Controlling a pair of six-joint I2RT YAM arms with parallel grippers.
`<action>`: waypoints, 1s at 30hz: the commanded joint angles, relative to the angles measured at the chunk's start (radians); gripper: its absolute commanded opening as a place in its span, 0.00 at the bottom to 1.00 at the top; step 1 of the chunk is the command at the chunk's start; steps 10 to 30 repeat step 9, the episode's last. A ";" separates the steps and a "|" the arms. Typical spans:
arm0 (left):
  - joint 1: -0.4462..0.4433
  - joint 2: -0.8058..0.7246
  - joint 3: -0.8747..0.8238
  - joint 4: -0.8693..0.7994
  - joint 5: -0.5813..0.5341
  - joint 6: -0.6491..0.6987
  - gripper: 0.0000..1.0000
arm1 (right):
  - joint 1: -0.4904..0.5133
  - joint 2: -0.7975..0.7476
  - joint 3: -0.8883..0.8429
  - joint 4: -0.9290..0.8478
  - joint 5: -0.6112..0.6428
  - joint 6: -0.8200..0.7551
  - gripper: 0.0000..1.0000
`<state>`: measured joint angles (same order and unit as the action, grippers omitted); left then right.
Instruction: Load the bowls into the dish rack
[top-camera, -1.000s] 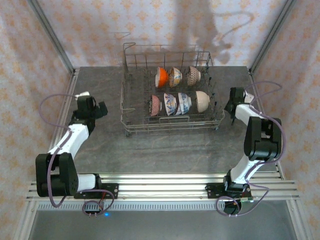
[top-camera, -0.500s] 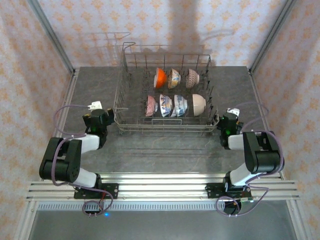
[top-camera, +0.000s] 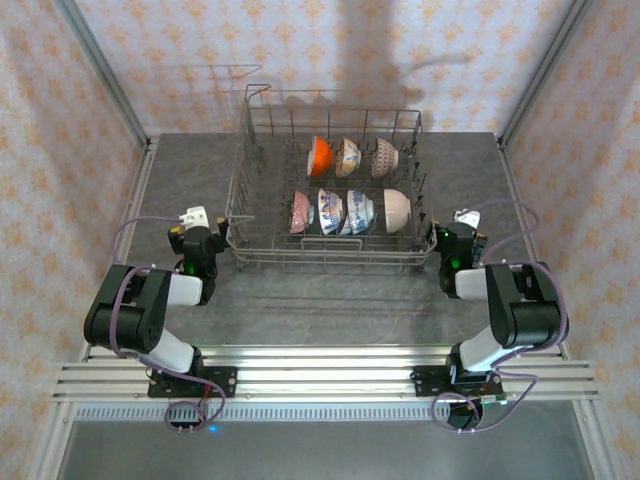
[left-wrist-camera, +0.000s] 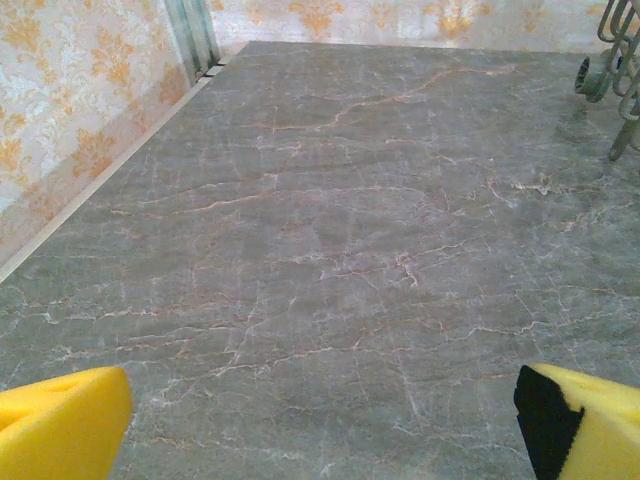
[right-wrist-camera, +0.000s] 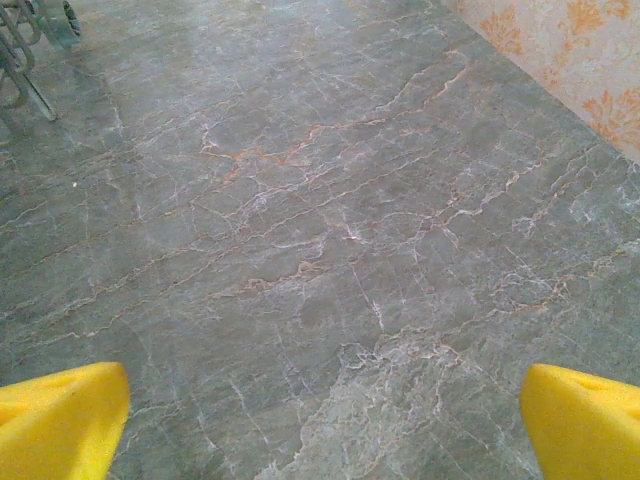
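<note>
Left wrist view: the left gripper (left-wrist-camera: 320, 425) gapes wide. Its yellow fingers (left-wrist-camera: 60, 420) sit at the two bottom corners, with nothing between them but bare table (left-wrist-camera: 300, 220).
Right wrist view: the right gripper (right-wrist-camera: 320, 425) is spread just as wide and has hold of nothing, with grey marbled surface under it.
Just beyond the grippers: a bit of the dish rack (left-wrist-camera: 620, 60) shows at the top right of the left wrist view and at the top left of the right wrist view. Both bits are apart from the fingers.
Top view, arms: both arms are folded low. The left gripper is beside the rack's near left corner and the right gripper beside its near right corner. The right one's inner finger touches the wire.
Bowls: I count seven bowls (top-camera: 348, 185), all inside the rack and standing on edge between the tines.
Back row: an orange bowl (top-camera: 321, 156), a cream-and-brown bowl (top-camera: 348, 157) and a dark patterned bowl (top-camera: 386, 157).
Front row: a pink bowl (top-camera: 303, 212), two blue-and-white bowls (top-camera: 345, 211) and a cream bowl (top-camera: 398, 207).
Step in hand: the loading looks done, and the arms seem to be straightening the rack.
Next move: probably no pick is called for. At most the arms finish straightening the rack gently so no bowl gets knocked from its slot.
</note>
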<state>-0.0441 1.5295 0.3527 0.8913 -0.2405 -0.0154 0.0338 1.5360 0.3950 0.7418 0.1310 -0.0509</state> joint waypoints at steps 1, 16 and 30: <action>-0.005 0.003 0.015 0.037 -0.005 0.023 1.00 | 0.011 0.001 0.036 0.029 -0.055 -0.002 1.00; -0.006 0.006 0.014 0.043 -0.005 0.025 1.00 | 0.008 -0.009 0.021 0.044 -0.059 -0.001 1.00; -0.006 0.006 0.014 0.043 -0.005 0.025 1.00 | 0.008 -0.009 0.021 0.044 -0.059 -0.001 1.00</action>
